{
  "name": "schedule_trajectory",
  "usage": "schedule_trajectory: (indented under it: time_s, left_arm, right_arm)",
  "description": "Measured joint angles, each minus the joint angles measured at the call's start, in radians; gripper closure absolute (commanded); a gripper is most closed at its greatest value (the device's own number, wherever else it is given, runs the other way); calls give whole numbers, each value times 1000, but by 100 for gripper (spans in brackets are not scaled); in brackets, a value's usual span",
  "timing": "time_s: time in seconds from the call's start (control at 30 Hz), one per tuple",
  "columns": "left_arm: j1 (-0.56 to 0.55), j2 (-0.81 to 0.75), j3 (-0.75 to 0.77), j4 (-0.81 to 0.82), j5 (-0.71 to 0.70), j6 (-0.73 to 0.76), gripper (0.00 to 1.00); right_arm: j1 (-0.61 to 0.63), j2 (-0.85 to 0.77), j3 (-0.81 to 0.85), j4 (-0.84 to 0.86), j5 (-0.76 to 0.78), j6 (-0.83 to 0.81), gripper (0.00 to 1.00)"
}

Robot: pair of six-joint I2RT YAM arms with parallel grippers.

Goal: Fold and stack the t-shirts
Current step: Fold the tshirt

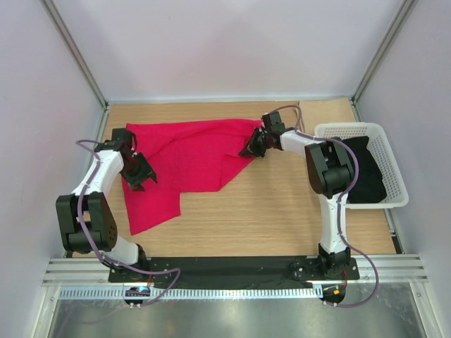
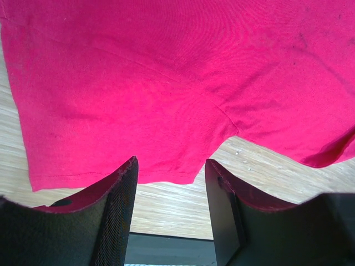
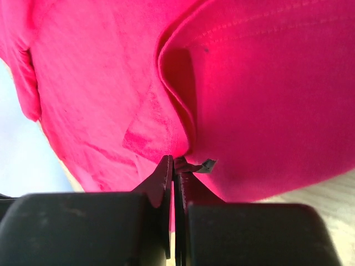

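The top external camera sits high behind the arms and looks down and forward from far off over the whole wooden table (image 1: 282, 211), the white lattice basket (image 1: 396, 176) and the red t-shirt (image 1: 183, 155). The left wrist camera looks past the left gripper (image 2: 171, 162) from close above the shirt's hem and bare tabletop. The right wrist camera, behind the right gripper (image 3: 175, 160), is nearer still, with cloth nearly filling its frame; all three views share the shirt.
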Motion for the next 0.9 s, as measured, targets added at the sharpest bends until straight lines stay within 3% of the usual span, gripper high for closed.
schedule_trajectory:
  time_s: [0.23,0.4,0.6,0.9]
  left_arm:
    - [0,2,8,-2,-2,10,47]
    - [0,2,15,-1,-10,29,47]
    - [0,2,15,-2,-12,41,47]
    - [0,2,15,-7,-15,57,47]
  right_arm:
    - [0,-80,2,-246,43,-77,99]
    - [0,-322,-77,-452,118,-180,99]
    - [-8,-491,-196,-535,169,-233,99]
    - [-49,-510,-444,-563,204,-267,99]
